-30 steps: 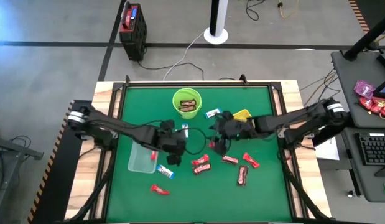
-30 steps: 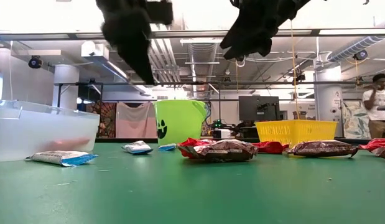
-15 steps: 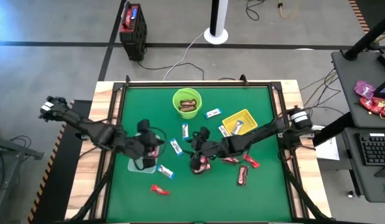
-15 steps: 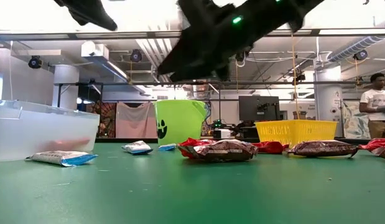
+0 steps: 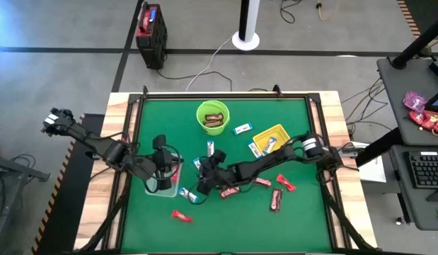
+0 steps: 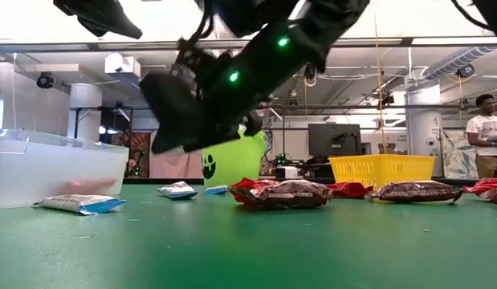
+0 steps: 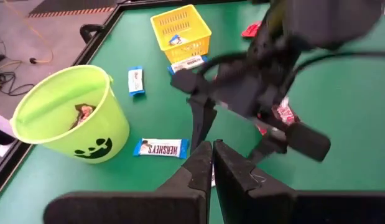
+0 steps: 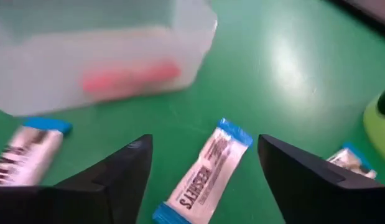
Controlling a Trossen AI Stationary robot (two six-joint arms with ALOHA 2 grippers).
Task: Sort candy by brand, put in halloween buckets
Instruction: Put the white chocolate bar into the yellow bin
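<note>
My right gripper [image 5: 203,181] is stretched across the mat to just right of the clear tub [image 5: 159,185]. It hangs open over a blue-and-white Hershey's bar [image 8: 208,171], which lies on the mat between the fingers [image 8: 120,177]. A second blue-and-white bar [image 8: 23,152] lies by the tub, which holds a red candy [image 8: 131,78]. My left gripper [image 7: 211,163] is shut on nothing and hovers above the tub. The green bucket [image 5: 212,117] holds brown bars. The yellow tray [image 5: 270,138] holds a blue-and-white bar. Red bars [image 5: 229,191] and a brown bar [image 5: 276,200] lie at centre right.
More blue-and-white bars [image 5: 241,129] lie near the green bucket [image 7: 160,148]. A lone red bar [image 5: 180,215] sits near the front edge. The right arm [image 5: 275,159] spans the middle of the mat. A person [image 6: 483,136] stands far behind the table.
The right arm has swept left from beside the yellow tray to the tub's side and opened wider. The left arm has drawn back to the left, over the tub.
</note>
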